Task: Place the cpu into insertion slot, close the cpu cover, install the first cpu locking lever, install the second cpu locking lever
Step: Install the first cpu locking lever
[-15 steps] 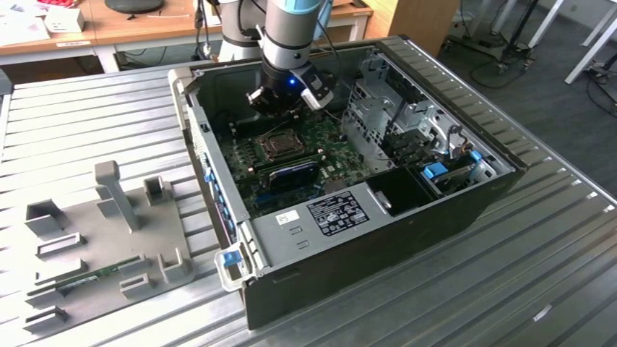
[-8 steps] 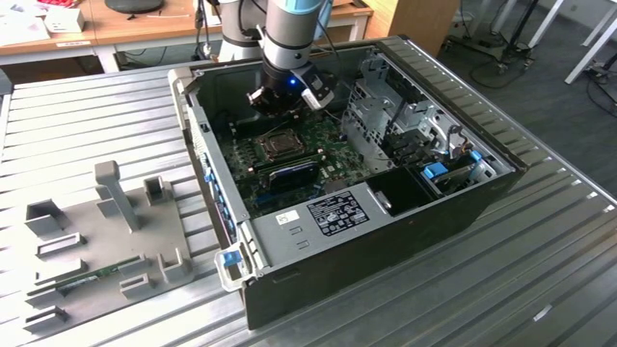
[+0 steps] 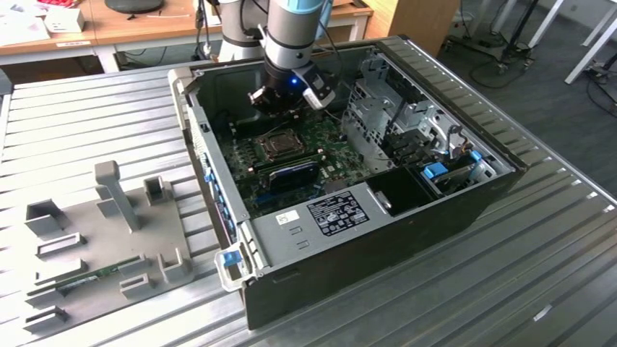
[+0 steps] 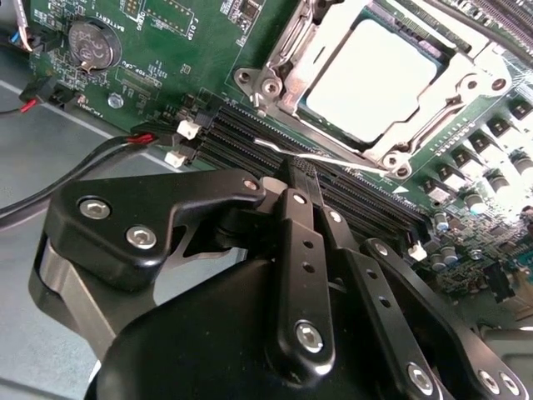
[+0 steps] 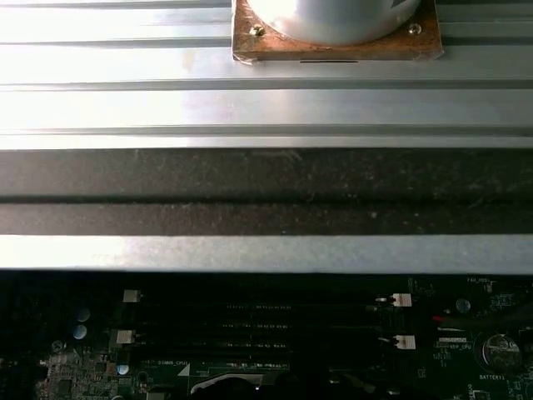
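The cpu (image 4: pixel 371 75) lies flat in the insertion slot (image 3: pixel 280 146) on the green board, its pale metal top showing through the window of the cpu cover (image 4: pixel 466 79), which is folded down over it. A thin silvery locking lever (image 4: pixel 341 161) runs along the socket's near edge. My gripper (image 4: pixel 301 171) is shut, its black fingers pressed together with their tip right at this lever rod, empty. In the exterior view the gripper (image 3: pixel 279 108) hangs inside the open computer case just behind the socket.
Long black memory slots (image 4: pixel 241 137) lie between gripper and socket. A coin battery (image 4: pixel 89 43) and a red-black cable (image 4: pixel 83 162) sit nearby. A drive cage (image 3: pixel 405 123) rises at the exterior view's right. A grey fixture plate (image 3: pixel 106 231) rests on the ribbed table.
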### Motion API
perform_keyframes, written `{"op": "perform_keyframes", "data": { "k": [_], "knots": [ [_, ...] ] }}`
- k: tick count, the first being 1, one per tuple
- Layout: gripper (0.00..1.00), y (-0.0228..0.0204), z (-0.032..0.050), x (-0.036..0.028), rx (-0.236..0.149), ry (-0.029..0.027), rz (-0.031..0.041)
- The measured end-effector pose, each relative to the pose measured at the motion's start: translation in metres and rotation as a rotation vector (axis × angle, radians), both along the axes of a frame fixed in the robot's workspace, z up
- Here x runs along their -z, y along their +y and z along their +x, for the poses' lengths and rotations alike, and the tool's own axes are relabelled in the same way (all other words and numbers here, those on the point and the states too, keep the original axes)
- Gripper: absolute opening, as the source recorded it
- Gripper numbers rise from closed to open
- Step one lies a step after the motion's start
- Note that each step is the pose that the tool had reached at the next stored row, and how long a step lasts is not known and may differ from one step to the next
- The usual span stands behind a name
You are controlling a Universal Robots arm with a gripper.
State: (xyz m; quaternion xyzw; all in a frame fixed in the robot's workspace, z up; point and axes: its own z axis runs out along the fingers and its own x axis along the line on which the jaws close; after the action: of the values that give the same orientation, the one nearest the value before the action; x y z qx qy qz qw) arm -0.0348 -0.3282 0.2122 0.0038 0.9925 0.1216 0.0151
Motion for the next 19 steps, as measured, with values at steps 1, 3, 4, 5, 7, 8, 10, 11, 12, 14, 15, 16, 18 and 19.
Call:
{"op": "perform_keyframes", "data": {
  "k": [1,3,4,5,7,8,10,11,12,14,15,16,18,19],
  "knots": [
    [0.1,0.0,0.0,-0.0003,0.0,-0.0001,0.0008],
    [0.1,-0.0003,0.0001,-0.0014,0.0,-0.0002,0.0046],
    [0.1,-0.0004,0.0,-0.0022,0.0,-0.0001,0.0066],
    [0.1,-0.0005,0.0,-0.0028,0.0,-0.0001,0.0084],
    [0.1,-0.0005,0.0,-0.0031,0.0,-0.0002,0.0102],
    [0.1,-0.0005,0.0,-0.0031,0.0,-0.0002,0.0104],
    [0.1,-0.0005,0.0,-0.0028,0.0,-0.0002,0.0105],
    [0.1,-0.0005,0.0,-0.0023,0.0,-0.0003,0.0105],
    [0.1,-0.0005,0.0,-0.0018,0.0,-0.0002,0.0104],
    [0.1,-0.0006,0.0,-0.0008,0.0,-0.0003,0.0103],
    [0.1,-0.0006,0.0,-0.0003,0.0,-0.0003,0.0102],
    [0.1,-0.0006,0.0,0.0003,0.0,-0.0003,0.0103],
    [0.1,-0.0006,0.0003,0.0013,0.0,-0.0002,0.0103],
    [0.1,-0.0006,0.0006,0.0018,0.0,-0.0002,0.0103]
  ]
}}
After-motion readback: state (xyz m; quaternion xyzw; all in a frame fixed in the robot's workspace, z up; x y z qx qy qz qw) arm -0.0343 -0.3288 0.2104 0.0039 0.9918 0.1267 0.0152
